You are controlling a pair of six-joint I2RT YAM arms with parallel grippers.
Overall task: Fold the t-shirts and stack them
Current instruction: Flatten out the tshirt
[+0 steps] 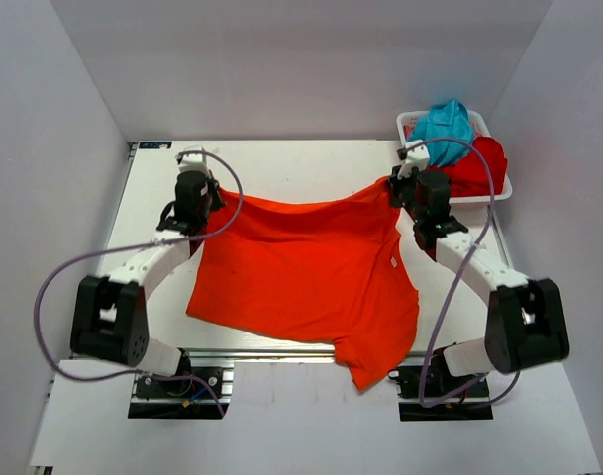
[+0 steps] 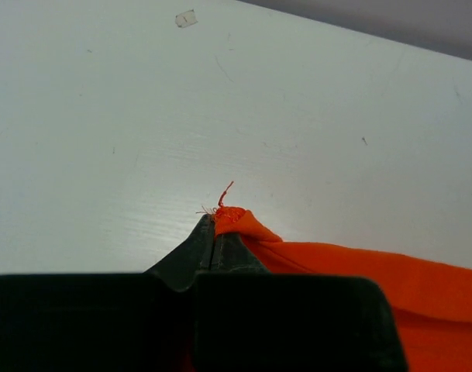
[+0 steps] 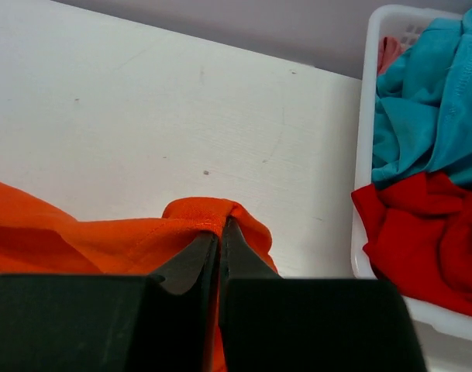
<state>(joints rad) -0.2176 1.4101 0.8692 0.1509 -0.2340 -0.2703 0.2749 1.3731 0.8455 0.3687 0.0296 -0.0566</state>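
The bright orange-red t-shirt (image 1: pixel 306 277) lies spread across the middle of the table, one sleeve hanging over the near edge. My left gripper (image 1: pixel 210 185) is shut on its far left corner (image 2: pixel 232 217), raised a little above the table. My right gripper (image 1: pixel 394 186) is shut on its far right corner (image 3: pixel 204 213). The far edge is stretched between the two grippers. The teal-blue t-shirt (image 1: pixel 448 126) and the deeper red t-shirt (image 1: pixel 476 163) lie crumpled in the white basket (image 1: pixel 408 121) at the far right; they also show in the right wrist view, teal (image 3: pixel 422 108) above red (image 3: pixel 422 236).
The white basket's rim (image 3: pixel 365 155) stands close to the right of my right gripper. Grey walls enclose the table on the left, back and right. A small scrap of tape (image 2: pixel 186 18) lies on the table beyond my left gripper.
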